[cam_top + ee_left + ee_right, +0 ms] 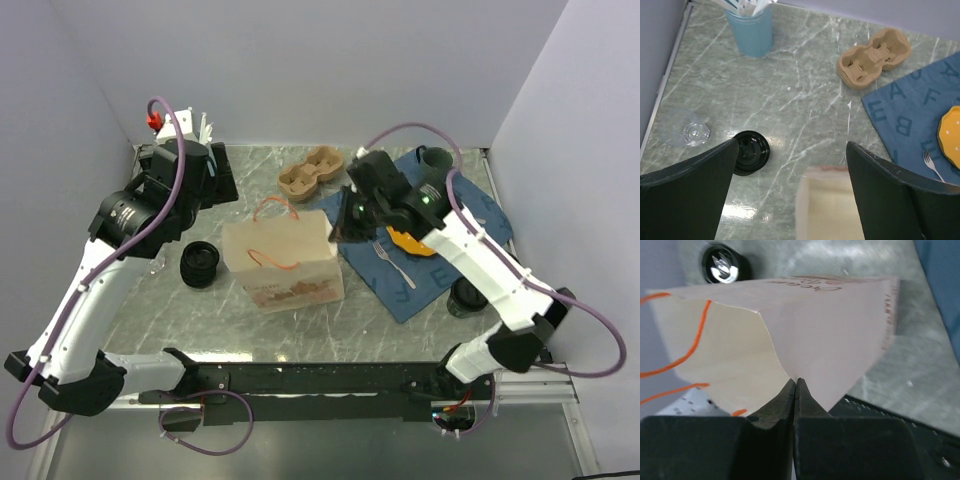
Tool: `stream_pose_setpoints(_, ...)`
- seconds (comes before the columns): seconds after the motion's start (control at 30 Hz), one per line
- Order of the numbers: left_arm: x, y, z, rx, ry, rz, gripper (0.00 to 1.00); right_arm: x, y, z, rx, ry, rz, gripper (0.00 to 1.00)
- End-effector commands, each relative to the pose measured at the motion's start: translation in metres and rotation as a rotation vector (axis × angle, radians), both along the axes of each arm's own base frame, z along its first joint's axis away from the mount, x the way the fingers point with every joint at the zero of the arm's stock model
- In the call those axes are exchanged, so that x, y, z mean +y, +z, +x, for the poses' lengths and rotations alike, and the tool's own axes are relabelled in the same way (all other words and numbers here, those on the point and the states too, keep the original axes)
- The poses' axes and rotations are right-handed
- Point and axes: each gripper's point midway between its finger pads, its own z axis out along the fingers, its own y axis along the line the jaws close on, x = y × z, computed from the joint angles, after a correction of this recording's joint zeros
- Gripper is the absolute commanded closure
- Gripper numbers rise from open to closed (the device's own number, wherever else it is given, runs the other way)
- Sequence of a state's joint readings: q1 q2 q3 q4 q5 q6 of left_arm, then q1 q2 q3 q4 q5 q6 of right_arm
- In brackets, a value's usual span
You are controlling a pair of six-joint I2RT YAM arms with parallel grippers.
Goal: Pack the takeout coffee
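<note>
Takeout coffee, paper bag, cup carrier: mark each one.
takeout coffee [751, 151]: left wrist view, centre of its round black top.
paper bag [292, 282]: top external view, its printed side panel.
cup carrier [874, 57]: left wrist view, middle bridge between its wells.

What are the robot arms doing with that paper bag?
The right hand is pinching the top edge of the open paper bag. The left hand is wide open above the table, holding nothing. The little black coffee cup stands on the table beside the bag, not packed yet.
</note>
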State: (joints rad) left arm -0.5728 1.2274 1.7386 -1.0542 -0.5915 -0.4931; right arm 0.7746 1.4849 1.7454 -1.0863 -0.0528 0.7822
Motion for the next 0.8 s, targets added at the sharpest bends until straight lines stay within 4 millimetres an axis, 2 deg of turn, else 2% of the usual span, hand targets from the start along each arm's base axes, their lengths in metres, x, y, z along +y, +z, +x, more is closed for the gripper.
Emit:
stream_pose_setpoints(0.0, -0.016, 0.015, 0.005, -0.033, -0.054, -0.060, 0.06, -0.021, -0.015, -0.022, 0.013, 0.004, -0.027, 1.00)
stream_pose_setpoints(0.03, -0.018, 0.013, 0.006, -0.025, -0.057, -0.062, 0.06, -0.025, -0.021, -0.026, 0.029, -0.003, -0.029, 1.00)
stream_pose_setpoints(0.2, -0.018, -0.004, 0.011, 0.004, -0.058, -0.017, 0.05, -0.035, -0.021, -0.032, 0.028, -0.011, -0.050, 0.99)
stream_pose_setpoints(0.3, -0.024, -0.012, 0.017, 0.018, -0.099, 0.024, 0.03, -0.039, -0.022, -0.035, 0.034, -0.017, -0.063, 0.93)
stream_pose_setpoints(0.37, -0.034, -0.017, 0.018, 0.034, -0.136, -0.003, 0.04, -0.043, -0.018, -0.035, 0.019, -0.030, -0.063, 0.83)
stream_pose_setpoints(0.57, -0.053, -0.032, 0.030, 0.062, -0.190, -0.041, 0.07, -0.053, 0.005, -0.034, -0.029, -0.040, -0.069, 0.74)
stream_pose_setpoints(0.6, -0.058, -0.037, 0.038, 0.074, -0.196, -0.035, 0.06, -0.054, 0.007, -0.036, -0.027, -0.034, -0.068, 0.69)
stream_pose_setpoints(0.63, -0.061, -0.029, 0.046, 0.048, -0.200, -0.047, 0.06, -0.055, 0.011, -0.037, -0.037, -0.030, -0.064, 0.66)
stream_pose_setpoints(0.67, -0.069, -0.036, 0.055, 0.068, -0.217, -0.035, 0.07, -0.056, 0.013, -0.039, -0.042, -0.027, -0.060, 0.66)
stream_pose_setpoints(0.7, -0.074, -0.035, 0.062, 0.065, -0.223, -0.035, 0.07, -0.058, 0.015, -0.039, -0.050, -0.032, -0.062, 0.65)
stream_pose_setpoints(0.73, -0.078, -0.026, 0.069, 0.037, -0.221, -0.047, 0.07, -0.062, 0.018, -0.041, -0.061, -0.027, -0.065, 0.61)
stream_pose_setpoints(0.77, -0.083, -0.035, 0.081, 0.053, -0.198, -0.057, 0.11, -0.065, 0.020, -0.042, -0.071, -0.029, -0.069, 0.58)
